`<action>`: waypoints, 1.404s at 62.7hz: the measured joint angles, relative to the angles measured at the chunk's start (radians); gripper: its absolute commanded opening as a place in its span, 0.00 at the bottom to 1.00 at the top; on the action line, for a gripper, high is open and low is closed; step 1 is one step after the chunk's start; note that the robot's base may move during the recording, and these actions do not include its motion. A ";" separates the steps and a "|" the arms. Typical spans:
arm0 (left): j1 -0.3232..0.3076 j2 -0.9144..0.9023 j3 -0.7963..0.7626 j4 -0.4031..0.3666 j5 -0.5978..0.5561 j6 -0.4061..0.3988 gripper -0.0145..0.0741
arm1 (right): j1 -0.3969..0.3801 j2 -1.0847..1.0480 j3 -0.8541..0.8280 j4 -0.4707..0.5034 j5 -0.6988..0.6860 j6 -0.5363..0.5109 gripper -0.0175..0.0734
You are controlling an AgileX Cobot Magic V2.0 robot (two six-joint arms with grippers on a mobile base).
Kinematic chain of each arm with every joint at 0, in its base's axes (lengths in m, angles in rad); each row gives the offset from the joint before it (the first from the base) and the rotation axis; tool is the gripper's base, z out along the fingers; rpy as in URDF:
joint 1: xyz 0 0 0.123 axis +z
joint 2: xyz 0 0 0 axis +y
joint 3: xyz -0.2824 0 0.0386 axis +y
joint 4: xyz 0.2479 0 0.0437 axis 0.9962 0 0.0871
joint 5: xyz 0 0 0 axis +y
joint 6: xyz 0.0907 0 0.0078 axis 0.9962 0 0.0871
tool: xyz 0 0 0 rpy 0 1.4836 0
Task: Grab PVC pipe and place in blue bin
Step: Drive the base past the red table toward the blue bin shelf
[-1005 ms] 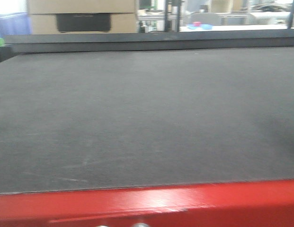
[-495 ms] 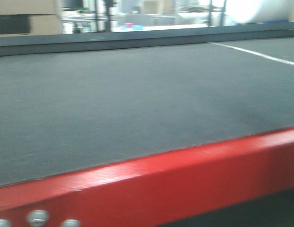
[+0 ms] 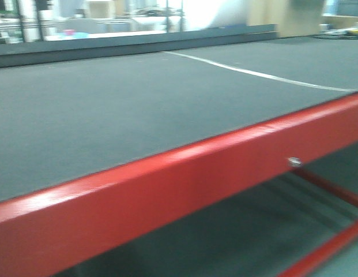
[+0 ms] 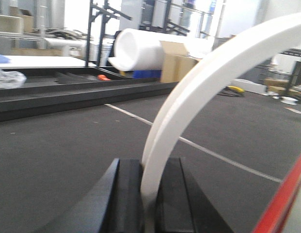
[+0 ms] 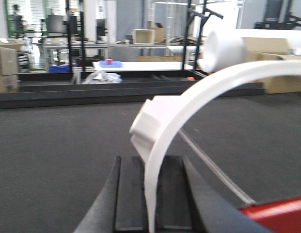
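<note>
- The desk was a broad dark grey surface with a thin white line running slantwise across it.
- On the camera's side of the white line, a red rail edged the desk, with a small metal bolt head on its face; two thinner red bars ran lower down, under the rail.
- In the left wrist view, the left hand hung over the desk on the near side of the white line. Its black fingers stood close on either side of a white curved strip, which rose between them and arched up to the right.
- In the right wrist view, the right hand showed the same layout: black fingers flanked a second white strip with a blocky lump on its bend, near the white line.
- I could not tell whether either hand was clamped on its strip or merely close beside it.
- I could not tell whether either strip was the PVC pipe or part of the rig, so the pipe's place stayed uncertain.
- Beyond the white line, past the desk's raised black rim, lay a large white roll and a cardboard box.
</note>
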 measured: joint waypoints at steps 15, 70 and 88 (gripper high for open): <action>0.000 0.000 0.000 0.000 0.000 0.000 0.04 | 0.000 0.000 0.000 0.000 0.000 0.000 0.01; 0.000 0.000 0.000 0.000 0.000 0.000 0.04 | 0.000 0.000 0.000 0.000 0.000 0.000 0.01; 0.000 0.000 0.000 0.000 0.000 0.000 0.04 | 0.000 0.000 0.000 0.000 0.000 -0.001 0.01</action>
